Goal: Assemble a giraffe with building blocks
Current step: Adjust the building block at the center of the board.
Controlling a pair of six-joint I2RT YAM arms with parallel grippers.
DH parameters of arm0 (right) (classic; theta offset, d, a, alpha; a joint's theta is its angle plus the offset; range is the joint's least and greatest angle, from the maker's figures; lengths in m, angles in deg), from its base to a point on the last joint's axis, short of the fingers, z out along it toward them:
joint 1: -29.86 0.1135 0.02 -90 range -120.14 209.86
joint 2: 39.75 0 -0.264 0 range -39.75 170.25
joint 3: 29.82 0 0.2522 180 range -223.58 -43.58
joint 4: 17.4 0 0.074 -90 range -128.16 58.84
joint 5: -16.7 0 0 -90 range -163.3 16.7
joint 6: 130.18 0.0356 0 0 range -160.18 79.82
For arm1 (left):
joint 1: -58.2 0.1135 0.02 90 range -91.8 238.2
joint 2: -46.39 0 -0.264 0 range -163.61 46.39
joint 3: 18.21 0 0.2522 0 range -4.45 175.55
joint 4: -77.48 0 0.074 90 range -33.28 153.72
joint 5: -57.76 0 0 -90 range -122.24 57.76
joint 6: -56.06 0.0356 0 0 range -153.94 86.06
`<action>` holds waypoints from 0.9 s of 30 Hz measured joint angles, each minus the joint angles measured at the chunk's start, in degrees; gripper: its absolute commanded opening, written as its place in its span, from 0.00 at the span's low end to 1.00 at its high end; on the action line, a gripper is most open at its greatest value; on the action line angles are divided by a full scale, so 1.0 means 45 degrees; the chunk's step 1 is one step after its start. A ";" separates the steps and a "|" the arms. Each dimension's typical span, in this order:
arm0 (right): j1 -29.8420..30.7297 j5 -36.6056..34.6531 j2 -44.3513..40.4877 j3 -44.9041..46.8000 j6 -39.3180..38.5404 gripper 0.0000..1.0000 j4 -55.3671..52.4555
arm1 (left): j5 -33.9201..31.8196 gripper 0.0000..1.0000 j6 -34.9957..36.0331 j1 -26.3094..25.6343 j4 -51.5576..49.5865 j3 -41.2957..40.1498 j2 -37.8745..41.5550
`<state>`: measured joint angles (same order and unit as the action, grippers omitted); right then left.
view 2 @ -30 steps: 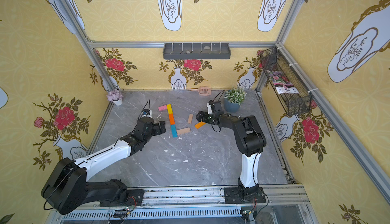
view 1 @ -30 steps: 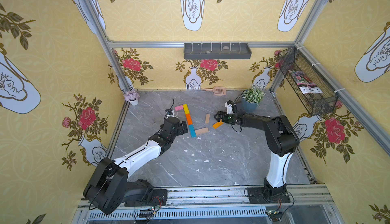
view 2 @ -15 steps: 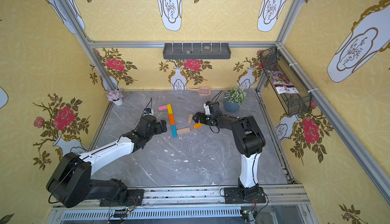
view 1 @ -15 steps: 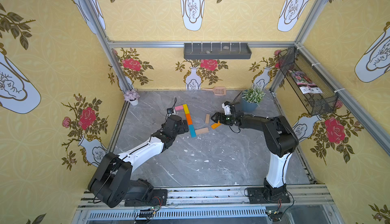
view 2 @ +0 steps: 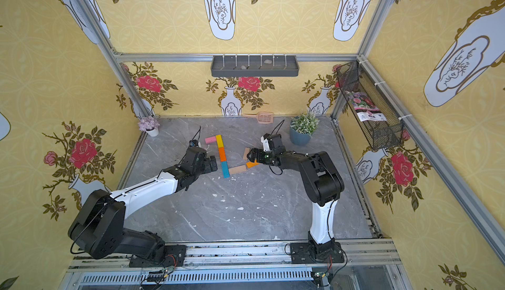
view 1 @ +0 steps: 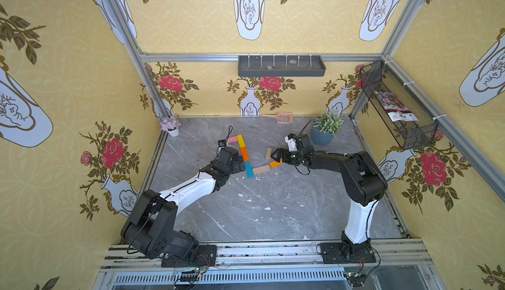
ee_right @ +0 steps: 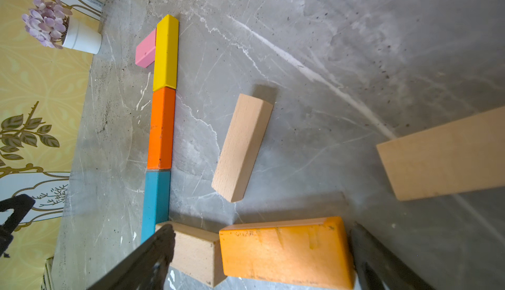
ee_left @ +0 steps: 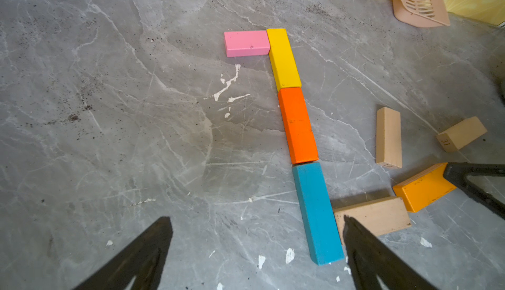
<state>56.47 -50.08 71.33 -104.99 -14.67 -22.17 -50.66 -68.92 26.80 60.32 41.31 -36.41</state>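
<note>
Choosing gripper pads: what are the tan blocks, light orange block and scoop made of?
Tan blocks: bare wood, matte; grain lines show. Light orange block: probably painted wood; paint scuffed, pale edge exposed. Scoop: looks like moulded plastic, smooth peach, slotted.

tan bar [ee_right: 241,147]: bare grained wood | blue bar [ee_left: 317,212]: matt paint | table [ee_left: 109,111]: smooth grey marble-look
</note>
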 measured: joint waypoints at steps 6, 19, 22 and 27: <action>0.0000 -0.0010 -0.0015 -0.0034 0.0000 0.99 -0.0063 | 0.0000 0.99 0.0005 0.0000 0.0005 -0.0063 0.0034; 0.0359 -0.1447 -0.0563 -0.0971 0.0034 0.99 -0.1073 | 0.0000 0.99 0.0010 0.0000 0.0131 -0.0287 0.0301; 0.0753 -0.1452 -0.0214 -0.1802 -0.0015 0.99 -0.1132 | 0.0005 0.99 0.0010 0.0000 0.0189 -0.0306 0.0321; 0.0855 -0.0981 0.1103 -0.3060 -0.0005 0.99 -0.1345 | 0.0000 0.99 0.0019 0.0000 0.0209 -0.0355 0.0408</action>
<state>60.32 -54.49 76.30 -118.76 -14.69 -28.22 -50.66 -68.83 26.80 61.26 39.71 -34.58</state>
